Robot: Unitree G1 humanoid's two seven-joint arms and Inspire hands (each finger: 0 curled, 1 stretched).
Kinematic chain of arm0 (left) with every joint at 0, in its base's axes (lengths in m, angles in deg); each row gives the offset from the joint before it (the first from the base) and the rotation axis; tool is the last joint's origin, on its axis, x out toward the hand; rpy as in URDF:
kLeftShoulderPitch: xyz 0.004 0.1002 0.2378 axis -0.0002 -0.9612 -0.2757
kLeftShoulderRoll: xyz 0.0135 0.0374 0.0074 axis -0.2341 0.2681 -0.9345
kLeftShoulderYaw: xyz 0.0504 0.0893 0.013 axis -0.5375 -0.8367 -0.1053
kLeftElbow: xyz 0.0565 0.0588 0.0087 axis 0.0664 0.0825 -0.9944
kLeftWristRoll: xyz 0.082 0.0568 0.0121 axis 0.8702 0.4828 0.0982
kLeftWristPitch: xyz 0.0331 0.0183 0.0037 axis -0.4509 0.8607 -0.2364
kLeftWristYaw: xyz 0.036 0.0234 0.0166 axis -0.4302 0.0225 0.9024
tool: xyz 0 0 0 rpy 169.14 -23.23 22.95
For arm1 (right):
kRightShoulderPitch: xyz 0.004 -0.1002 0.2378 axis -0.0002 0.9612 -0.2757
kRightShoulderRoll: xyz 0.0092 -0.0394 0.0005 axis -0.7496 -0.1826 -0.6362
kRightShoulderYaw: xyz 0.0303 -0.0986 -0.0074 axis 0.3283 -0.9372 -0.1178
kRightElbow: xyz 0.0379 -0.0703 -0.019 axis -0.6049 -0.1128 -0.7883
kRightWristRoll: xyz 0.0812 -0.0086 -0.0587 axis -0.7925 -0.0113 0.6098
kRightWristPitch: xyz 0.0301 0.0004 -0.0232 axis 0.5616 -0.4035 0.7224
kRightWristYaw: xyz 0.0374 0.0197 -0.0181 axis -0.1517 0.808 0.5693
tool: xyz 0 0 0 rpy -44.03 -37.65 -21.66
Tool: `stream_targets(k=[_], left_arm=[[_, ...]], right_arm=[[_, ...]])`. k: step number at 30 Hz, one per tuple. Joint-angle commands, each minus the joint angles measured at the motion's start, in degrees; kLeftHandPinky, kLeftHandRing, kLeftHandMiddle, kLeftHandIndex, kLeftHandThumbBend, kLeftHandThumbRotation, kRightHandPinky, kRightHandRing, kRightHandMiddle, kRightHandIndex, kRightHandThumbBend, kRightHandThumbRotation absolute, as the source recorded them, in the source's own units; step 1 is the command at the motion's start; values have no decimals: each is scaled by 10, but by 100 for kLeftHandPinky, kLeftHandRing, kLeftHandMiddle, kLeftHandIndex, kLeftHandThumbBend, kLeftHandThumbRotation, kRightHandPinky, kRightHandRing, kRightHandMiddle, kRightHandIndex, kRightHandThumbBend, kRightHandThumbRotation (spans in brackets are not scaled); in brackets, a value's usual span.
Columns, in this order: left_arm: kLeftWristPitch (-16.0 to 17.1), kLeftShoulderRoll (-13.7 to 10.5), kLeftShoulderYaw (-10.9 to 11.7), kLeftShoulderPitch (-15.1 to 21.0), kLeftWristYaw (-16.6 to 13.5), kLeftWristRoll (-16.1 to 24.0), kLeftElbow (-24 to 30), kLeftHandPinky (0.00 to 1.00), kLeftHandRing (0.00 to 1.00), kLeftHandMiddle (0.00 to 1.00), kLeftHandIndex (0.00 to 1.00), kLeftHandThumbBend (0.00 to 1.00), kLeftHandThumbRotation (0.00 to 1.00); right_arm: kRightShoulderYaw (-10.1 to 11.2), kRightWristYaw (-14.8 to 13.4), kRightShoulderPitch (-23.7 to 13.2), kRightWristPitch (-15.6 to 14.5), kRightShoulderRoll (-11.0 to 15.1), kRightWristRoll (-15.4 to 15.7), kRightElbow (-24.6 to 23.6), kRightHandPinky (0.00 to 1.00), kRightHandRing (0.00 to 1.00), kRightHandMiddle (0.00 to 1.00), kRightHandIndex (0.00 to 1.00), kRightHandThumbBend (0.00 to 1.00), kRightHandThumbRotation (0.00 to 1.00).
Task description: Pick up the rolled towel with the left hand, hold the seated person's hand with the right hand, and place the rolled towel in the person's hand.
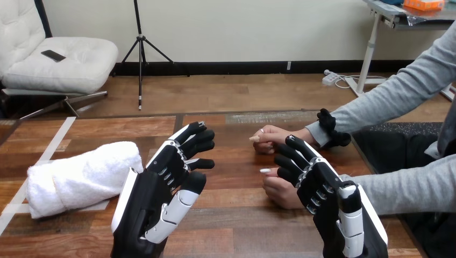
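Wooden table [231, 217]; rolled towel [80, 177]; person's hands [271, 138]

towel [80, 177]: plain white
table [236, 226]: brown wood, planks in lighter and darker tones
tape [54, 141]: pale, whitish strip
left hand [145, 207]: black, white shells, black-and-white fingers
right hand [333, 200]: black, white shells, black-and-white fingers

Lab-like setting, indoors — wooden table [242, 226]; person [408, 91] seated alongside
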Motion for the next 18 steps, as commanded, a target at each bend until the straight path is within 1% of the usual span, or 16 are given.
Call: stream_targets(k=[1,6,10,12,15,18], left_arm=[[2,-4,-3,15,0,-7,8,69,80,81,82,72,70],[1,-5,-3,16,-1,-7,8,69,81,81,82,71,70],[2,-6,-1,18,-3,-6,7,69,81,81,82,70,69],[3,-7,-1,19,-2,-7,5,69,81,82,83,68,68],[5,-8,4,22,-7,-1,0,70,81,82,83,66,67],[-2,-9,11,23,-23,19,1,70,81,82,83,65,66]], right_arm=[[3,-1,-39,3,-4,-4,-4,92,91,90,91,88,100],[1,-3,-37,0,-5,-2,-8,92,91,90,91,88,100],[1,-1,-39,5,-5,-2,-4,92,91,90,91,88,100],[1,0,-41,7,-5,-2,-2,93,91,90,91,87,100],[1,0,-42,8,-5,-1,0,93,91,90,91,87,100],[0,0,-43,6,-5,0,0,94,91,91,91,88,100]])
